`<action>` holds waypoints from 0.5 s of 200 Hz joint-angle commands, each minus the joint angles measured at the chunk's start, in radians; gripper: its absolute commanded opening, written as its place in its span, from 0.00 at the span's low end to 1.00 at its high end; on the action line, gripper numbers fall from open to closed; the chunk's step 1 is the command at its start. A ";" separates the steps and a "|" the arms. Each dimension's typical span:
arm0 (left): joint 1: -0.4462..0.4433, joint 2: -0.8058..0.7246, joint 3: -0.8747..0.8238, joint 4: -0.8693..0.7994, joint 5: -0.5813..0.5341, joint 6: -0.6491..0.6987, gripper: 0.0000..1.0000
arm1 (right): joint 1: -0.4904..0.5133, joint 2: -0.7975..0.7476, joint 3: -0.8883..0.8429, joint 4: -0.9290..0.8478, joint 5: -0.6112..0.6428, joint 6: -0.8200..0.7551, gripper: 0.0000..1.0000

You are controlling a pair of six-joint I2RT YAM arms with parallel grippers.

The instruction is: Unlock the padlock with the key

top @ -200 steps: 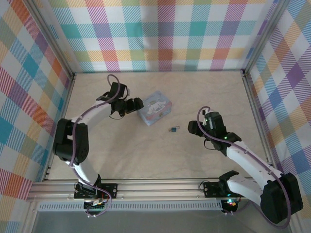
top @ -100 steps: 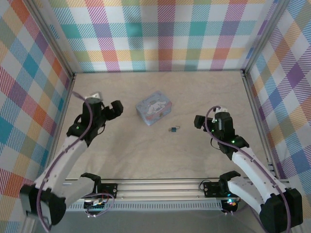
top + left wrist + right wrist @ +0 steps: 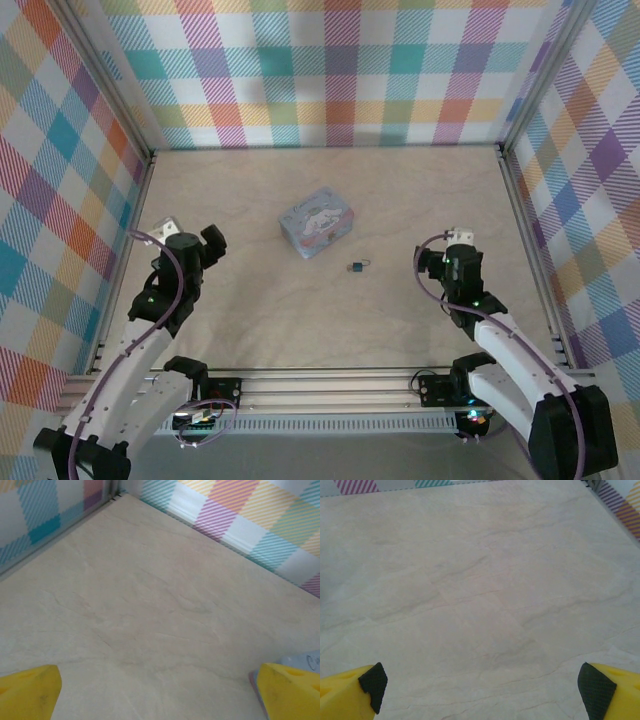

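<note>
The padlock (image 3: 357,266) is a tiny blue body with a thin metal shackle, lying on the table just right of centre. The key is too small for me to tell apart from it. My left gripper (image 3: 192,233) hovers far to the left of the padlock, open, with nothing between its yellow fingertips (image 3: 30,692). Its wrist view looks over bare table towards the back left corner. My right gripper (image 3: 445,246) sits to the right of the padlock, also open and empty, its fingers (image 3: 612,690) spread over bare table.
A pale blue tin (image 3: 316,222) with a cartoon picture lies behind and left of the padlock; its corner (image 3: 312,660) shows beside my left gripper's right-hand finger. Checked walls (image 3: 330,70) close in the back and both sides. A metal rail (image 3: 320,385) runs along the near edge.
My left gripper has left the tin's side, swinging left and back towards the near edge. The right gripper has drawn slightly right and nearer. Both have opened wider.
</note>
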State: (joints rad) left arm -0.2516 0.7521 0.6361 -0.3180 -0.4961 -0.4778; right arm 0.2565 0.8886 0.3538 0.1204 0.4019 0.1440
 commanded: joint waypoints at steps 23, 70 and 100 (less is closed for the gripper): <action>0.017 0.029 -0.065 0.133 -0.083 0.073 1.00 | -0.055 0.136 -0.056 0.292 -0.038 -0.080 1.00; 0.017 0.145 -0.072 0.202 -0.087 0.153 1.00 | -0.091 0.368 -0.019 0.502 -0.109 -0.114 1.00; 0.018 0.194 -0.083 0.258 -0.085 0.187 1.00 | -0.097 0.470 0.031 0.593 -0.164 -0.186 1.00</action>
State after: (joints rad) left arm -0.2497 0.9184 0.5663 -0.1436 -0.5533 -0.3454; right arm 0.1684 1.3029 0.3183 0.5625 0.3069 0.0387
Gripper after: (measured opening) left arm 0.999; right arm 0.996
